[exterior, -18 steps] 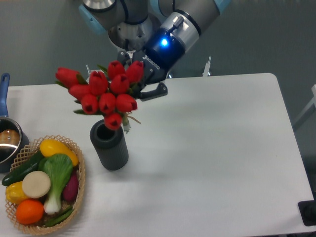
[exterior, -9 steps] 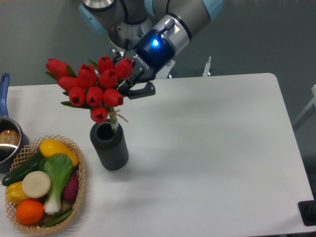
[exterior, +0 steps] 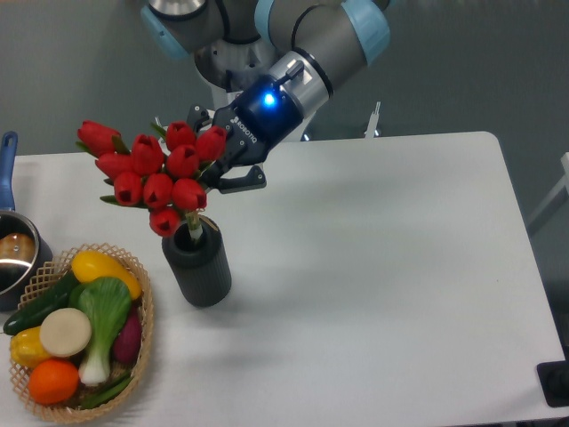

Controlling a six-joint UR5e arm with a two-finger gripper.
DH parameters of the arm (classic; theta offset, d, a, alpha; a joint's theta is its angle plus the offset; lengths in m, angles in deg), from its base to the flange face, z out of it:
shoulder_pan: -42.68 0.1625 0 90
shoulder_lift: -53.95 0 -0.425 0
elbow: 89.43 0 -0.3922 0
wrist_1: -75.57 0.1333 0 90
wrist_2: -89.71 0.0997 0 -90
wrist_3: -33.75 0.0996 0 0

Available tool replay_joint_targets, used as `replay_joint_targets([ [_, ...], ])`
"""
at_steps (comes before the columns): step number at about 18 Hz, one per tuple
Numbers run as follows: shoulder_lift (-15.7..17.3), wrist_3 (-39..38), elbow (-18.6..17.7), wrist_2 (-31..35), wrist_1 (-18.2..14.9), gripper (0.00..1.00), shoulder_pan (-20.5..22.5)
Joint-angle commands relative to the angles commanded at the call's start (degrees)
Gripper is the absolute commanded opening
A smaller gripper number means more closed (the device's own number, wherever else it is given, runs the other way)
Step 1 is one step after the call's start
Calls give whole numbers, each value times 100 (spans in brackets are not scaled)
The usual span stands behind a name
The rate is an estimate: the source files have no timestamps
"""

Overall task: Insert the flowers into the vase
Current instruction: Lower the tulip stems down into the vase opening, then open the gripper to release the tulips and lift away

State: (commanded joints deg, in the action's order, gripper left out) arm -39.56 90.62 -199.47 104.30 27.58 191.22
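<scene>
The vase stands on the table below and left of the pincer, with the stem ends of the flowers dipping into its mouth. The pincer is clamped on the bunch, whose red buds spread to its left.

Even, bright overhead light, soft shadows on the white table, slight overall softness.
</scene>
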Motion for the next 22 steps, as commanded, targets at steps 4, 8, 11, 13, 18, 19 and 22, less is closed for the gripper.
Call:
replay_joint_targets([
  [4,-88,315,-166,0,9,0,-35],
  [8,-27,606,-614,9,18,0,-35],
  [11,-44,773,-773,18,18,2,-35],
  [13,-62,800,-835,53,26,9,-35],
  [18,-272,852,-888,79,26,31,-53],
  [19,-299,853,-896,79,26,35,-97],
  [22,-317,853,-923,97,35,45,-97],
])
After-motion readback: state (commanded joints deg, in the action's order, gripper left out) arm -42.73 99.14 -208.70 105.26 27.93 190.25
